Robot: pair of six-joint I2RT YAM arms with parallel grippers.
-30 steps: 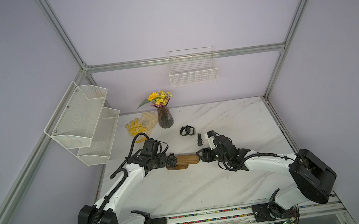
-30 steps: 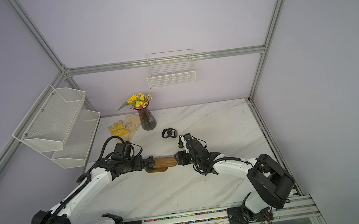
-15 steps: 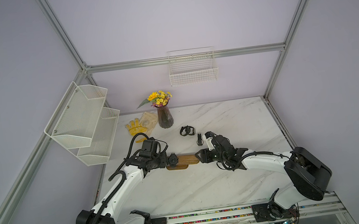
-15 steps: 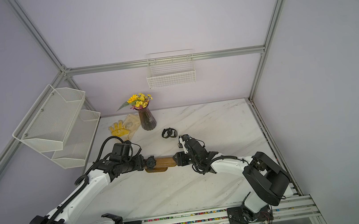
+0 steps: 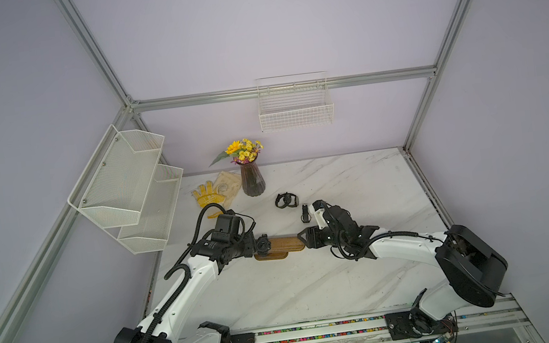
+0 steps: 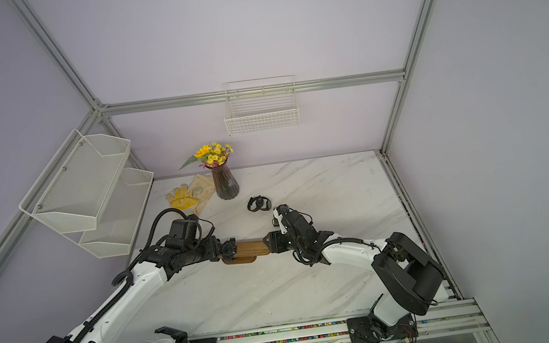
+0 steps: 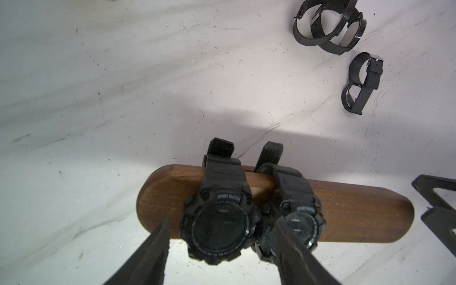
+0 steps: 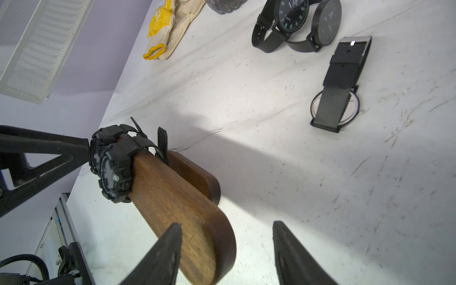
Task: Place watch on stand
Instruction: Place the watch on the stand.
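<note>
at the 9 o'clock end of the stand [image 5: 285,244], the left gripper [image 7: 222,222] straddles the watch [image 5: 262,244], a finger either side of its case; whether it pinches i cannot tell. the strap rings the stand, a second watch [image 7: 296,217] just beside it toward 3 o'clock. at that end the right gripper [image 8: 227,225], jaws spread, meets the bar's tip. i'd seat the watch level, then release without dragging it off.

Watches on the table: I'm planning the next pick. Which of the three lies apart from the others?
The silver-buckled watch, its strap folded over its case, lies alone; the green-marked watch and the plain-dial watch touch each other.
</note>
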